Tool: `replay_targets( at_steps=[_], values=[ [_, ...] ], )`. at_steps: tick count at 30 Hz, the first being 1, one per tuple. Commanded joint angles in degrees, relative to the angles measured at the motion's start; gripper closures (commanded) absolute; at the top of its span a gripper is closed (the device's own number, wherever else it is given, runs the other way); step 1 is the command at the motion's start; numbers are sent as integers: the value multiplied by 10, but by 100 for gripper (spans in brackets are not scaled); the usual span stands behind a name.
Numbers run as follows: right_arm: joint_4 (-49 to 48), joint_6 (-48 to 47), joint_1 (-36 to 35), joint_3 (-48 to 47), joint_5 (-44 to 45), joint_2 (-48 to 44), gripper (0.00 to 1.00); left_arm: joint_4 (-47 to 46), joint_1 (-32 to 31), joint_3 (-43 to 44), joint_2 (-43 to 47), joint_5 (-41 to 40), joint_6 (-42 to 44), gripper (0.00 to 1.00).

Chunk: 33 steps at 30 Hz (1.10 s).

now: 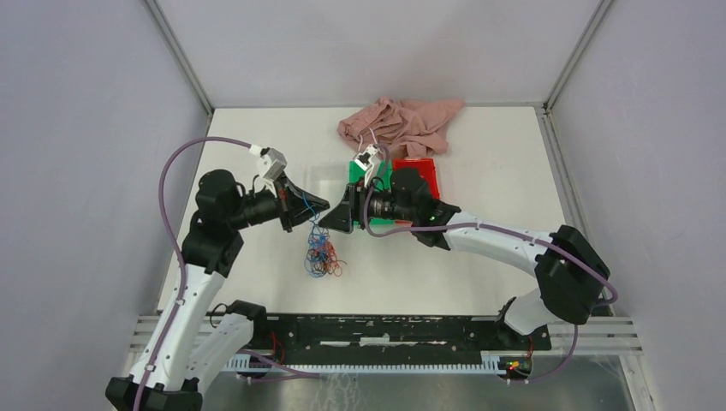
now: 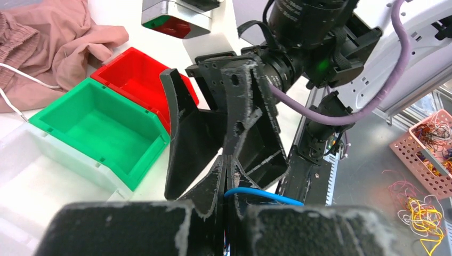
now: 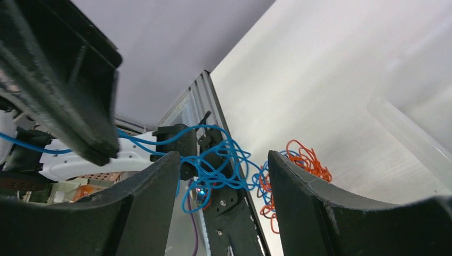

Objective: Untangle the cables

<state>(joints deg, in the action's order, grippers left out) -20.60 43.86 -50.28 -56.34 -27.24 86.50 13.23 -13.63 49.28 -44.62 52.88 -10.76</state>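
Observation:
The cables (image 1: 323, 257) lie as a small tangle of blue, orange-red and dark strands on the white table between the two arms. My left gripper (image 1: 310, 205) hangs above the tangle, shut on a blue cable (image 2: 256, 193) that loops out to the right between its fingers. Blue strands (image 3: 213, 160) run from it down to the orange-red loops (image 3: 306, 160). My right gripper (image 1: 340, 218) faces the left one at close range. It is open, and the blue strands show in the gap between its fingers (image 3: 298, 181) without being clamped.
A pink cloth (image 1: 401, 124) lies at the back of the table. A green bin (image 2: 101, 122), a red bin (image 2: 133, 69) and a clear bin (image 2: 32, 170) stand side by side under the right arm. A pink basket (image 2: 432, 144) of wires sits off the table.

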Motion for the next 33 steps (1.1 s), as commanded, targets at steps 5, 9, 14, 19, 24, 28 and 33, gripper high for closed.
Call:
replay_targets(
  at_steps=[5, 9, 14, 19, 24, 28, 33],
  values=[
    [-106, 13, -33, 3, 47, 4, 32, -36, 0, 21, 15, -16, -47, 97],
    [-112, -3, -58, -8, 74, 23, 30, -53, 0, 19, 17, -25, -65, 97],
    [-51, -36, -91, -32, 206, 45, 31, -57, -1, 26, 16, -18, -78, 97],
    [-52, -48, -101, -49, 298, 68, 32, -68, -1, 42, 15, 4, -111, 97],
    [-72, -83, -117, -66, 333, 110, 32, -69, -2, 57, 17, 30, -147, 97],
    [-85, -74, -118, -53, 344, 151, 37, -68, -2, 89, 20, 19, -141, 97],
    [-118, -45, -117, -12, 355, 185, 44, -68, -2, 153, -5, 8, -137, 97]
  ],
)
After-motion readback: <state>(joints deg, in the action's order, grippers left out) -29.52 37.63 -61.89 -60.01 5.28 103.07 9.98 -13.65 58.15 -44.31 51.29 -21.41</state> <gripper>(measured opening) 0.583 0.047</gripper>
